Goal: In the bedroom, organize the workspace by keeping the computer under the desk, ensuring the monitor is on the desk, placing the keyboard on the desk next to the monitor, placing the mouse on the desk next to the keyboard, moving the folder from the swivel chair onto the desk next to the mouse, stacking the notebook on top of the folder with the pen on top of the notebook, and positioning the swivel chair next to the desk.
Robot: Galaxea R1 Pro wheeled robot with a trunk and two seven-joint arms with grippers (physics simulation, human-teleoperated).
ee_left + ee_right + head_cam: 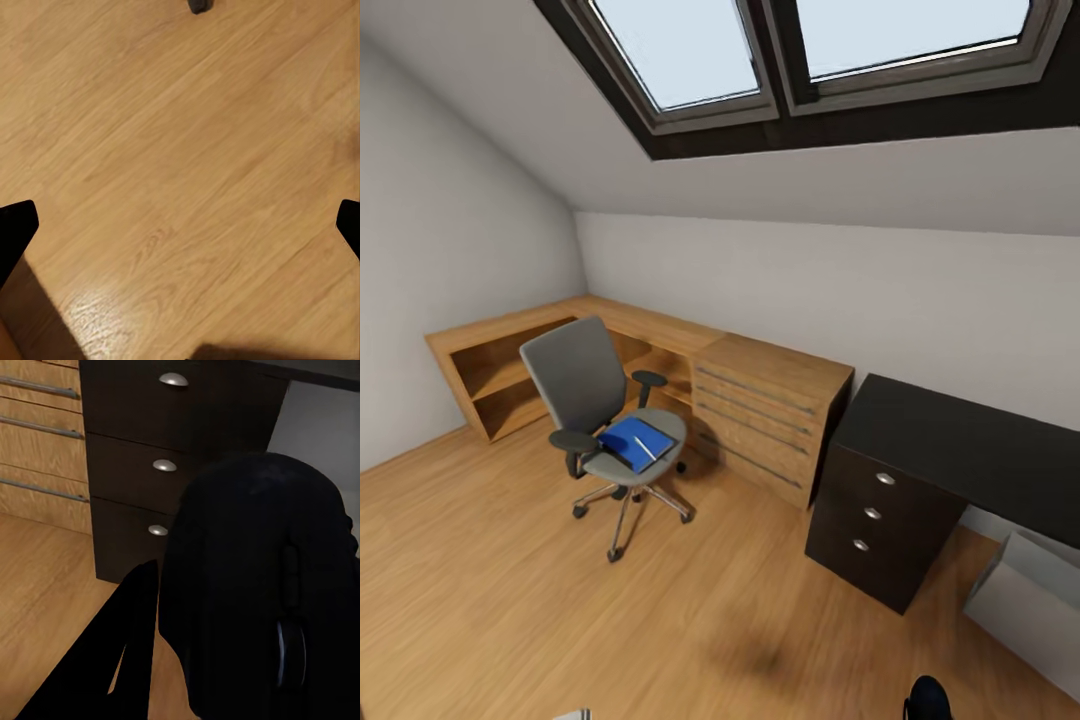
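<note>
Black mouse [259,585] huge in right wrist view, pinched in right gripper [161,652], one dark finger [112,652] along its side; drawer unit of the desk [142,457] with round silver knobs just behind. Left gripper [180,225] spread wide, fingertips [15,229] at both frame edges, nothing between, hanging above light plank floor [180,150].

Head view: swivel chair [595,410] out on floor [510,590], well apart from black-topped desk [970,430] at right. Blue folder [632,440] flat on chair seat, pale thin pen [645,448] lying across it; notebook not distinguishable. Light grey computer [1025,600] tucked under desk beside dark drawers. Low wooden cabinets [760,400] along wall between chair and desk. Skylights [690,50] in sloped ceiling. Visible part of desk top bare.
</note>
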